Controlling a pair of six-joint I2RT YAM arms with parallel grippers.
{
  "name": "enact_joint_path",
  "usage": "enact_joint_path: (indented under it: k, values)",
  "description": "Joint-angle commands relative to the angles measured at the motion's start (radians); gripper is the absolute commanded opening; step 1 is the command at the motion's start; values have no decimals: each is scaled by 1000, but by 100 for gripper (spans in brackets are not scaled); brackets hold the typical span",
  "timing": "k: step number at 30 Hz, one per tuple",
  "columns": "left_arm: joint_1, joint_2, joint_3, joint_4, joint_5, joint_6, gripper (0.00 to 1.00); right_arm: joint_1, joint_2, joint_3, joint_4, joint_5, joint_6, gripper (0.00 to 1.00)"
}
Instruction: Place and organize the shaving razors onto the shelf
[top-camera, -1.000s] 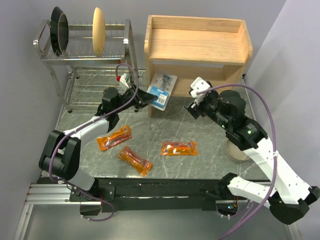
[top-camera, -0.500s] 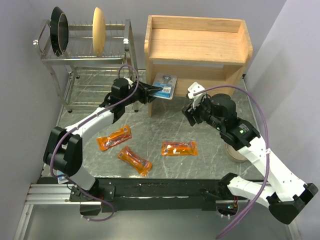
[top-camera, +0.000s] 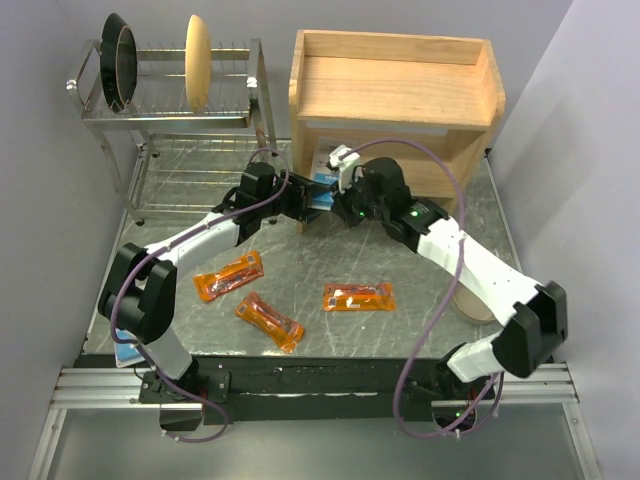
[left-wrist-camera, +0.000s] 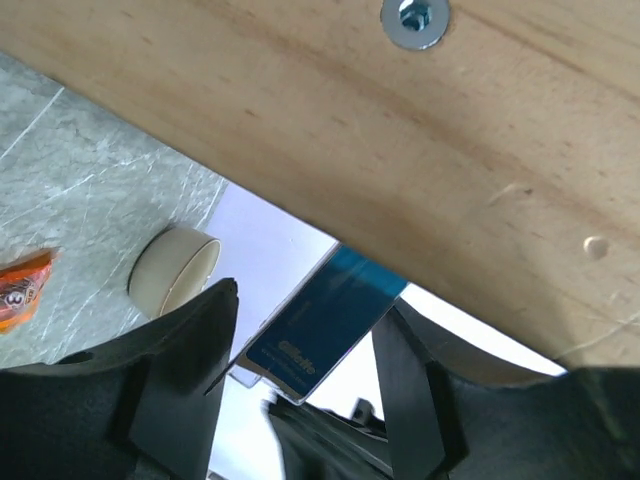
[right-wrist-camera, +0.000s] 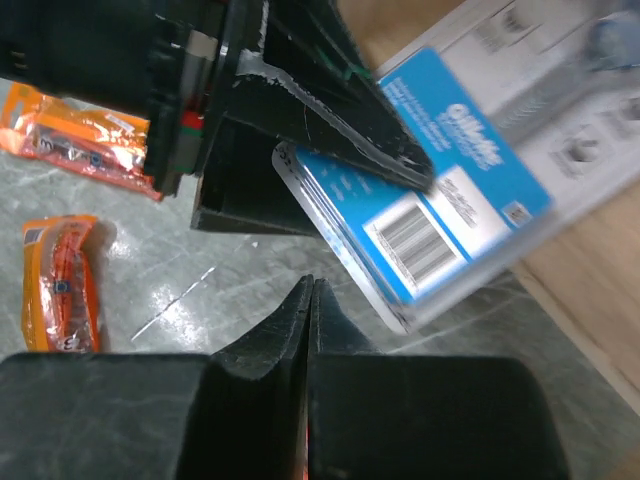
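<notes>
Left gripper (left-wrist-camera: 308, 320), jaws apart, straddles the blue razor blister card (right-wrist-camera: 440, 210) at the wooden shelf (top-camera: 395, 90); right gripper (right-wrist-camera: 310, 300) jaws shut, empty.

Blister card (right-wrist-camera: 440, 200) blurred, cut off at right edge, mostly hidden from above

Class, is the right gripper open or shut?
Shut: the right gripper has its fingers pressed together, with nothing between them.

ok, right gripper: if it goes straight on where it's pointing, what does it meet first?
Probably the blue blister card, its near edge just ahead of the shut right gripper; the left gripper sits close behind. Depth unclear.
</notes>
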Motion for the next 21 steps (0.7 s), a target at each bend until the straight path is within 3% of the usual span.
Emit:
enact_joint_path:
  k: [1, 8, 14, 21]
  values:
    - [0, 20, 3, -34, -36, 5, 60, 4, 5, 60, 29, -14, 33, 0]
    - [1, 13, 25, -26, -21, 9, 65, 7, 5, 43, 15, 41, 7, 0]
    - [3, -7, 35, 3, -10, 48, 84, 12, 74, 70, 45, 204, -7, 0]
    - [11, -44, 42, 39, 2, 103, 93, 10, 115, 104, 127, 271, -27, 0]
